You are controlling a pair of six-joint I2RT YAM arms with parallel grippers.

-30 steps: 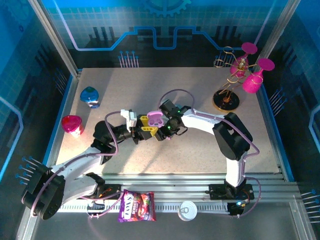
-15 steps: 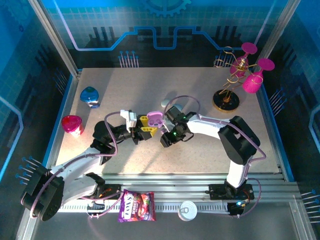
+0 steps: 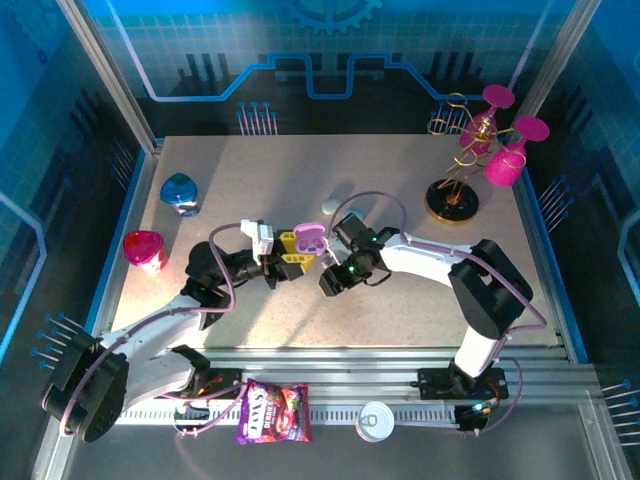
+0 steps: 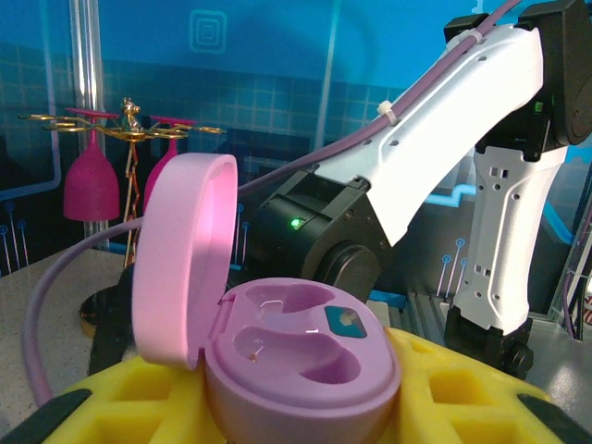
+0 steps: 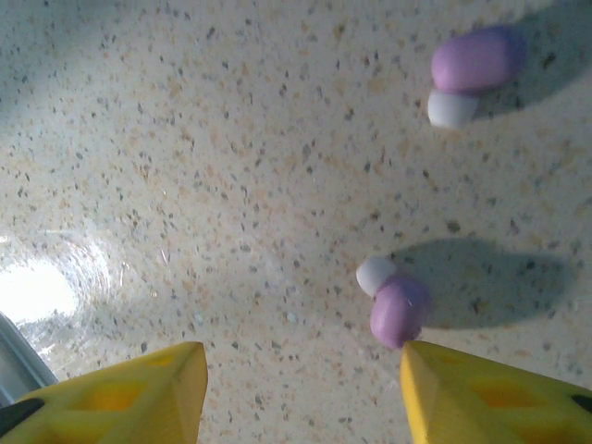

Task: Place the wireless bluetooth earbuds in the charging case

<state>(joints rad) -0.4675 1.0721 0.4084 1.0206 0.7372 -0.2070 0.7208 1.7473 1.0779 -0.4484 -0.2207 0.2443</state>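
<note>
The right gripper (image 5: 301, 370) hangs over the tabletop (image 5: 231, 139) with its yellow fingers (image 5: 139, 398) spread wide and nothing between them. Two purple earbuds lie loose below it: the nearer earbud (image 5: 398, 303) sits low and right in the right wrist view, almost against the right-hand fingertip, and the farther earbud (image 5: 472, 65) is up in the top right corner, well apart from the first. That off-centre position is the worry. If the fingers come down as they are, one tip may land on the bud or nudge it, and something that small and rounded would likely skid or roll away across the tabletop. A poor pinch could also squirt it out, or hold it at an angle that will not suit the socket. In the middle of the top view, the left gripper (image 3: 292, 253) clamps the purple charging case (image 4: 305, 347) between its fingers, with the lid (image 4: 180, 250) standing up and both sockets empty. A push from the right arm could tip the case in that hold or knock the lid shut.
</note>
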